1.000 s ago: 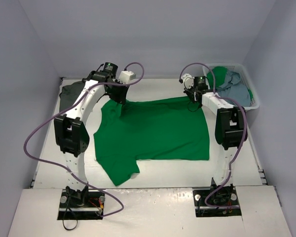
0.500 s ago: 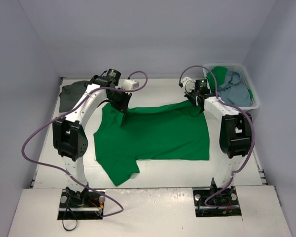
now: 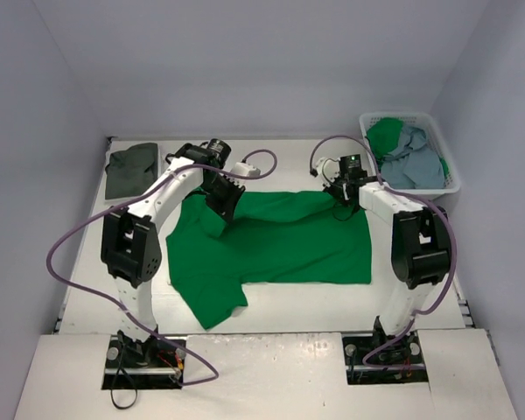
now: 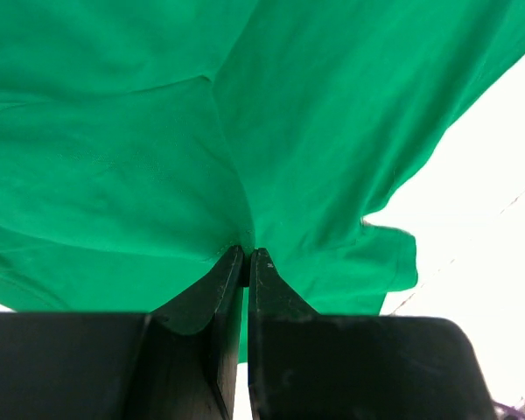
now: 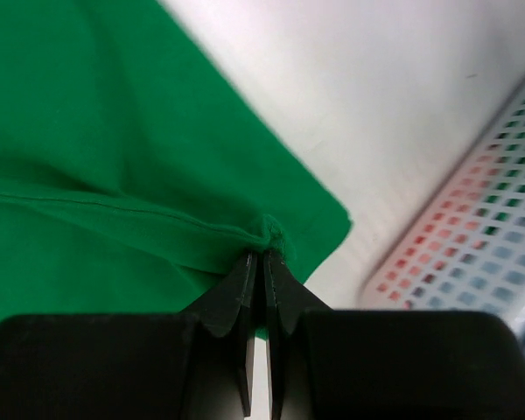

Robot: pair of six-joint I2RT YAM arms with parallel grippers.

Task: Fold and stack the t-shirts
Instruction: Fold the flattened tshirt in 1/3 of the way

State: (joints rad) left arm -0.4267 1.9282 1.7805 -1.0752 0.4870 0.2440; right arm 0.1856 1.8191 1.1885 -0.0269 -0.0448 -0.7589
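Item: green t-shirt (image 3: 280, 245), spread mid-table (image 3: 315, 306) between my two arms. Change over the last second: its far edge, pinched near both far corners, has come nearer to me, and both arms have moved with it. I judge the lengthwise fold begun but not yet laid down. Orientation: long axis runs left to right, sleeves toward my left, straight hem toward my right. Left tool (image 4: 248, 254): clenched on cloth by the far sleeve. Right tool (image 5: 264, 255): clenched on the far hem corner. Outward: dark grey t-shirt (image 3: 131, 168), bundled at the far left corner. White basket (image 3: 455, 179) at far right holds further shirts, green and blue-grey.
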